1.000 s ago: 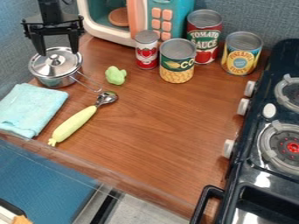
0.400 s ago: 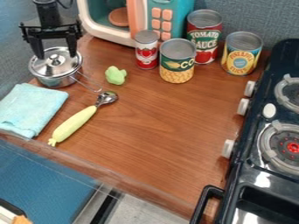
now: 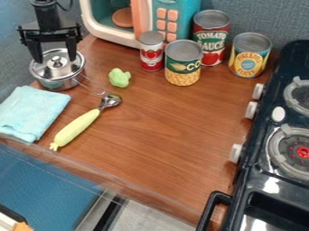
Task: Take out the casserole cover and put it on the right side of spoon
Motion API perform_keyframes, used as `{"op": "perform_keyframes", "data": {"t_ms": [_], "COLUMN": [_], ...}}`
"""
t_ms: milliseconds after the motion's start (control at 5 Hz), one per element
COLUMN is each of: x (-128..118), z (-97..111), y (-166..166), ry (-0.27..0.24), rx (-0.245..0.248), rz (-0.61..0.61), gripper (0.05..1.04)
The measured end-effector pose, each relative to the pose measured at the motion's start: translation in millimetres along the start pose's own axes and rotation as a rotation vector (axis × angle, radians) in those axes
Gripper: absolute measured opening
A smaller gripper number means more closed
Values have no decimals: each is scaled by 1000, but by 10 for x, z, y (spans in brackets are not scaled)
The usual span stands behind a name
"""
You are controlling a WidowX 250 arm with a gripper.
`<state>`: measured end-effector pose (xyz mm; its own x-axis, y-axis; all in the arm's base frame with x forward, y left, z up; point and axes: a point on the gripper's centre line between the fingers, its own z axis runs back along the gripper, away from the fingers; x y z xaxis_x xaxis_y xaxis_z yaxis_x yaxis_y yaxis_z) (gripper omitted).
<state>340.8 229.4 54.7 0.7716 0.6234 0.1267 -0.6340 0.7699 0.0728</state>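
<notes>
Your claw (image 3: 56,59): one, fingers apart, over the lid. Lid (image 3: 58,64): one, on the pot (image 3: 57,84), at the bench's (image 3: 151,131) upper left. Spoon (image 3: 75,129): one, yellow-handled, lying near the pot, beside the cloth (image 3: 31,113).

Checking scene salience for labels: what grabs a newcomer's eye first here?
Probably the black two-finger gripper, open over the lidded silver metal pot at upper left. Next, the pale-yellow-handled spoon lying diagonally below it, then the dark toy stove along the right edge.
</notes>
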Motion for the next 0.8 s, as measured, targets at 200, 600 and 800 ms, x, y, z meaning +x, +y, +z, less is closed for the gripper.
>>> {"op": "perform_keyframes", "data": {"t_ms": [200, 600, 800], "x": [-26, -74, -71], "z": [-28, -83, -89], "y": [18, 52, 51], "ry": [11, 20, 16], "rx": [1, 4, 3], "rz": [1, 7, 3], "gripper": [930, 359, 280]}}
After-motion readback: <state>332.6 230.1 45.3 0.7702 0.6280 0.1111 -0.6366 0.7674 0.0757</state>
